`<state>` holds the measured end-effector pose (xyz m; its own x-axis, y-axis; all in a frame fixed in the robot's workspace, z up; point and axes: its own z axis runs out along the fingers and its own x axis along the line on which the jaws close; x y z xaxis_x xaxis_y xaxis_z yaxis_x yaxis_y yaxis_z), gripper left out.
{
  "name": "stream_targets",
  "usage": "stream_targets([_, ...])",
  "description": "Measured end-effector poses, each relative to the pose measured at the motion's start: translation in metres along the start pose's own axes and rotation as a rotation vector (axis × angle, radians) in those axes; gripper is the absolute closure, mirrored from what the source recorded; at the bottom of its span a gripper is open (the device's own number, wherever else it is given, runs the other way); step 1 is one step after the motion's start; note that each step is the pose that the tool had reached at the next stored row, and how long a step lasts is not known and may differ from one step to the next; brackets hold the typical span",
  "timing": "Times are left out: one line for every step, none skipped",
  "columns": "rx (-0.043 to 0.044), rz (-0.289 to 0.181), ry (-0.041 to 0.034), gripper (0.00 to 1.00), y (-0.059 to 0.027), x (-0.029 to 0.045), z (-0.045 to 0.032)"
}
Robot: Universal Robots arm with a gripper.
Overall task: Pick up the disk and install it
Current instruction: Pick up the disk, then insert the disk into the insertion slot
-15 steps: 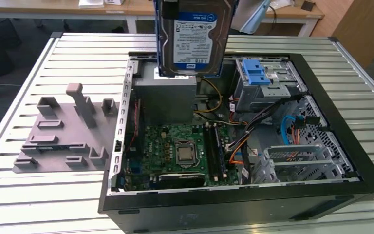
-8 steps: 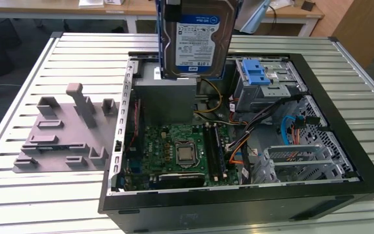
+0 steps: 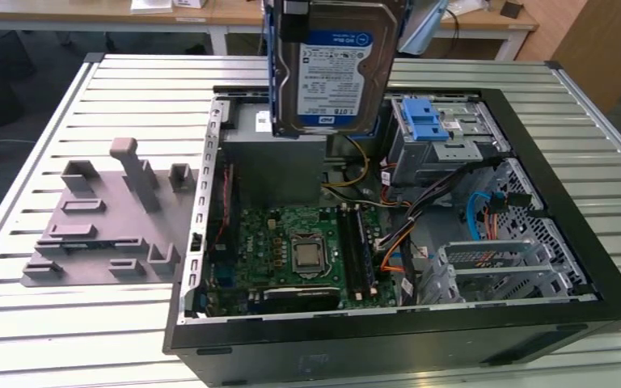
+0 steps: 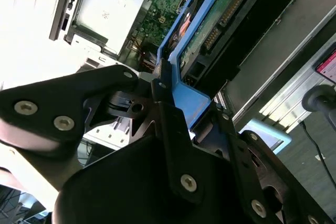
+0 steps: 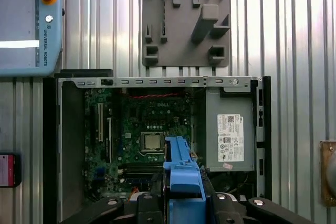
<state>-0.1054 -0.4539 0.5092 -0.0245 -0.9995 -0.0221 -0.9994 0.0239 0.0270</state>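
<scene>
while the disk [image 3: 332,69] hangs upright over the far side of the open computer case [image 3: 397,347], i see the gripper [image 5: 184,190] clenched on its blue rail [image 5: 181,163], likely sparing its circuit board [image 4: 210,30].

Exterior oblique; wrist views above case [image 5: 157,82]

Slatted metal tbl [image 3: 52,323] w/ open PC case [image 3: 397,356], grey fixture plate [image 3: 84,242] beside.
</scene>
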Motion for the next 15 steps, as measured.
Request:
stream_targets([0.0000,0.000,0.0001,0.64,-0.0007,0.0010,0.0001])
stream_targets([0.0000,0.000,0.0000,0.64,-0.0013,0.0020,0.0003])
stream_targets([0.0000,0.000,0.0000,0.64,-0.0020,0.0030,0.0004])
stream_targets([0.0000,0.000,0.0001,0.64,-0.0026,0.0038,0.0006])
stream_targets([0.0000,0.000,0.0000,0.64,-0.0031,0.0046,0.0007])
stream_targets([-0.0001,0.000,0.0001,0.64,-0.0036,0.0053,0.0008])
stream_targets([0.0000,0.000,0.0000,0.64,-0.0041,0.0058,0.0010])
stream_targets([0.0001,0.000,-0.0001,0.64,-0.0046,0.0063,0.0011])
stream_targets([0.0000,0.000,0.0001,0.64,-0.0052,0.0068,0.0011])
stream_targets([0.0000,0.000,0.0000,0.64,-0.0060,0.0072,0.0012])
stream_targets([0.0000,0.000,-0.0001,0.64,-0.0070,0.0076,0.0013])
stream_targets([0.0000,0.000,0.0000,0.64,-0.0081,0.0081,0.0013])
stream_targets([-0.0001,0.000,0.0001,0.64,-0.0092,0.0085,0.0013])
stream_targets([-0.0001,0.000,0.0002,0.64,-0.0103,0.0090,0.0013])
stream_targets([-0.0001,0.000,0.0001,0.64,-0.0113,0.0094,0.0013])
